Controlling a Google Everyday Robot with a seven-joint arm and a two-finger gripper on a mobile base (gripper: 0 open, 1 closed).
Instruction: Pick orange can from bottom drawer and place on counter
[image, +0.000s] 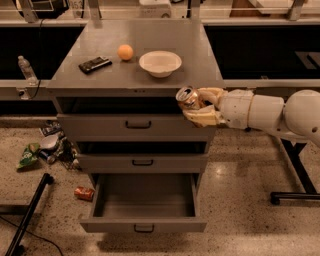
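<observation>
**Orange can in the claw at the counter's front right corner**

At far left a clear water bottle (25, 67) stands on a ledge, at nine o'clock of the cabinet. Below it a green snack bag (29, 155) lies on the speckled floor among other litter. A red can (84, 193) lies on its side at nine o'clock of the bottom drawer (145, 226), which stands pulled out well past the two drawers above it.

On the counter (200, 55) lies a black handset (95, 64). An orange ball (125, 52) sits at two o'clock of it, and a white bowl (160, 62) at four o'clock of the ball.

At four o'clock of the bowl, just off the counter's front right edge and level with the top drawer's (100, 125) right end, the gripper (192, 106) is clamped on the orange can (188, 97). One finger is above the can and one below. The can is tilted, its silver top facing ten o'clock. It is clear of the counter top. The white arm (270, 112) reaches in from three o'clock.
</observation>
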